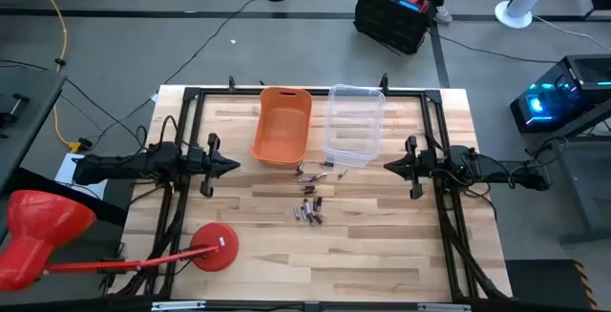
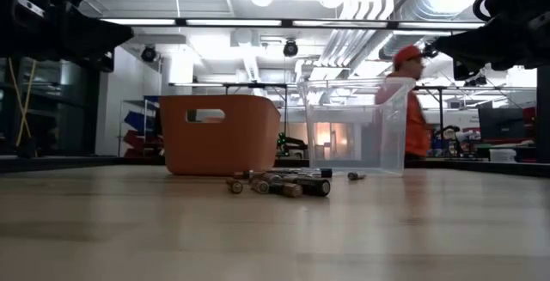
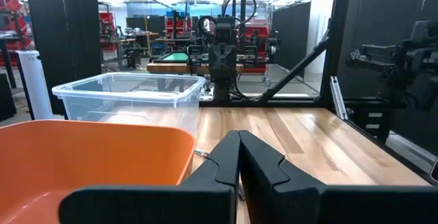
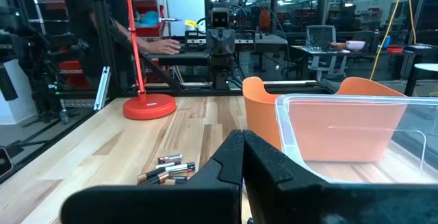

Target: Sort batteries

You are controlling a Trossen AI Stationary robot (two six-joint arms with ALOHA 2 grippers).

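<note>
Several small batteries (image 1: 310, 209) lie loose on the wooden table (image 1: 382, 255), a few near the bins (image 1: 310, 171) and a cluster nearer the front. They also show in the low view (image 2: 284, 182) and the right wrist view (image 4: 168, 172). My left gripper (image 1: 236, 167) hovers at the table's left, shut and empty, level with the orange bin (image 1: 282, 126). My right gripper (image 1: 388, 166) hovers at the table's right, shut and empty, beside the clear bin (image 1: 355, 123).
The orange bin and the clear plastic bin stand side by side at the table's far middle. A red round-based stand (image 1: 216, 247) sits at the front left. A black frame (image 1: 286, 93) borders the table. A person (image 2: 411, 100) stands in the room behind.
</note>
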